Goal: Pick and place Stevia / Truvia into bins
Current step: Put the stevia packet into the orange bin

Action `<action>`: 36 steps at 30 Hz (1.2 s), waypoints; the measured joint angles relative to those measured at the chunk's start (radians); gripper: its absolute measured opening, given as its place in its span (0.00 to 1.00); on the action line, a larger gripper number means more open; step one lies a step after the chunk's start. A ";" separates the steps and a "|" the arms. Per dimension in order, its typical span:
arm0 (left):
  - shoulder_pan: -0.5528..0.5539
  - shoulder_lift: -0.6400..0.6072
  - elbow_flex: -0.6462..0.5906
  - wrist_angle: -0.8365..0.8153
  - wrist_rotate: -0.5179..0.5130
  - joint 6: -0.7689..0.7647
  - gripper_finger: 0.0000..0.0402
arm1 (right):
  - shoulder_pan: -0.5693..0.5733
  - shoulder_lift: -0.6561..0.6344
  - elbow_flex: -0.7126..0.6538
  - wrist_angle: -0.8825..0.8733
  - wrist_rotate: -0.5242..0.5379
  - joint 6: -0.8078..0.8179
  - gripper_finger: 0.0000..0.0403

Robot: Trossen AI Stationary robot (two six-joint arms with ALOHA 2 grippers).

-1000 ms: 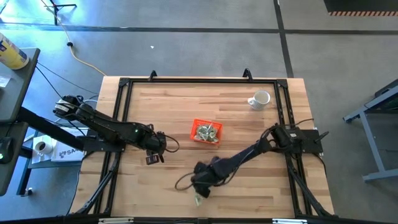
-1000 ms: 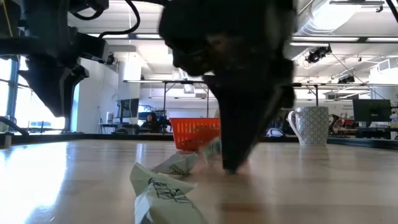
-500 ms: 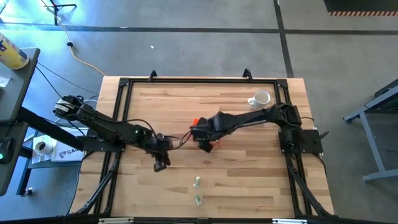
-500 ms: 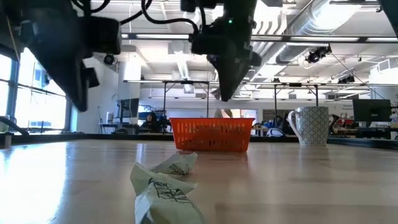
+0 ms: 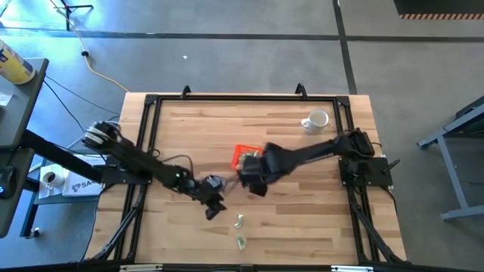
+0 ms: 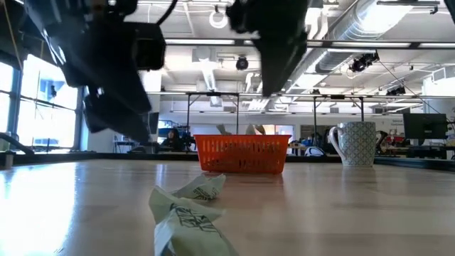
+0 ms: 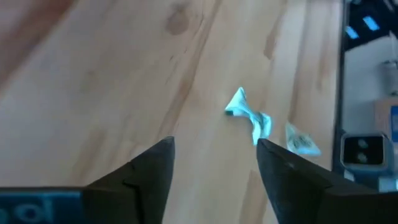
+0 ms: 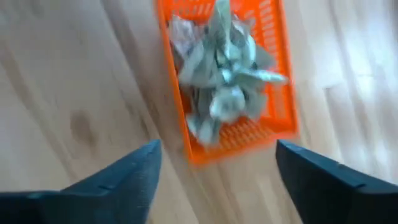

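Low view: mug [image 6: 353, 144] stands beside orange tray [image 6: 242, 154].

An open lab or workshop hall — exposed ceiling ducts [image 6: 370, 25], monitors [image 6: 425, 126], a concrete floor [image 5: 227, 68] around the wooden table [image 5: 189, 128].

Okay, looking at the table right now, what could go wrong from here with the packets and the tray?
1. The two loose sachets lie close together, one crumpled; the open left claw, aimed at them, may pinch both or slide off.
2. The orange tray holds a heaped pile of sachets; another drop may spill over its low wall.
3. The open right claw hangs near the tray, and both arms are close, so a reach might nudge it.
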 joint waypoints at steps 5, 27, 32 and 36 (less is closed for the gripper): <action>-0.026 0.169 0.142 -0.020 -0.023 -0.082 0.71 | 0.102 -0.014 -0.002 -0.154 0.053 0.186 0.82; -0.096 0.559 0.684 -0.500 -0.176 -0.080 0.65 | 0.404 -0.011 -0.085 -0.301 0.112 0.723 0.81; -0.096 0.562 0.684 -0.579 -0.200 -0.016 0.45 | 0.494 -0.010 -0.193 -0.269 0.026 0.852 0.81; -0.095 0.562 0.684 -0.655 -0.203 0.082 0.25 | 0.559 -0.010 -0.261 -0.244 -0.055 0.976 0.81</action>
